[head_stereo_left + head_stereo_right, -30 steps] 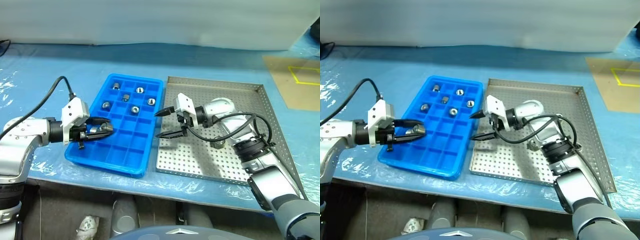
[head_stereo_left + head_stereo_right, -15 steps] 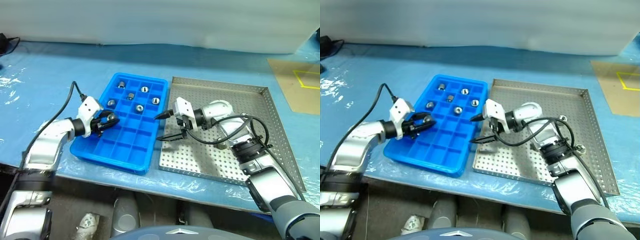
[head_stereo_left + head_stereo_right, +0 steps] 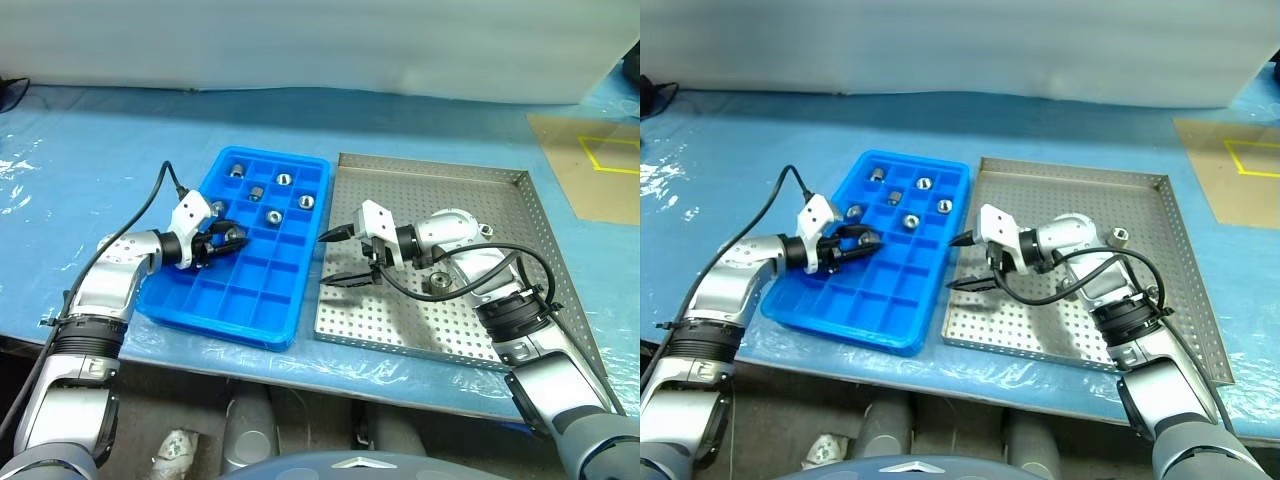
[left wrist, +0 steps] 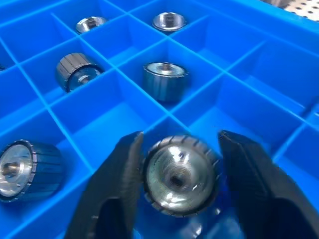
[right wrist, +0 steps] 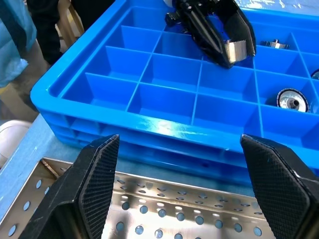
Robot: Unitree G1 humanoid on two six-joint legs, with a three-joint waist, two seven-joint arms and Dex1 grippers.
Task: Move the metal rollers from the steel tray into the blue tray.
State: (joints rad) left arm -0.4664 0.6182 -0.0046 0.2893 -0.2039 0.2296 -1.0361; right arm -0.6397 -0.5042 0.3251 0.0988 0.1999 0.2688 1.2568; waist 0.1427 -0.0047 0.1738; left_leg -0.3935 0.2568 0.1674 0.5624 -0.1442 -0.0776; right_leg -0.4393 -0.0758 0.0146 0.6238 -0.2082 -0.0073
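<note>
The blue tray (image 3: 240, 300) lies left of the steel tray (image 3: 430, 190). Several metal rollers (image 3: 272, 214) sit in the blue tray's far compartments. Two more rollers lie in the steel tray, one (image 3: 437, 284) beside my right arm and one (image 3: 485, 231) further back. My left gripper (image 3: 225, 240) hovers low over the blue tray's left side. Its fingers (image 4: 124, 169) are parted, with a blurred roller (image 4: 182, 174) between them over a compartment. My right gripper (image 3: 335, 258) stands wide open and empty over the steel tray's left rim, pointing at the blue tray.
Both trays rest on a pale blue sheet (image 3: 100, 140) covering the table. A brown board with yellow tape (image 3: 590, 165) lies at the far right. A black cable (image 3: 155, 195) loops from my left wrist. The table's front edge runs just below the trays.
My left gripper has moved further in over the blue tray and lower, and its fingers have loosened around the roller. The right gripper has stayed put and open. The camera shifted a little.
</note>
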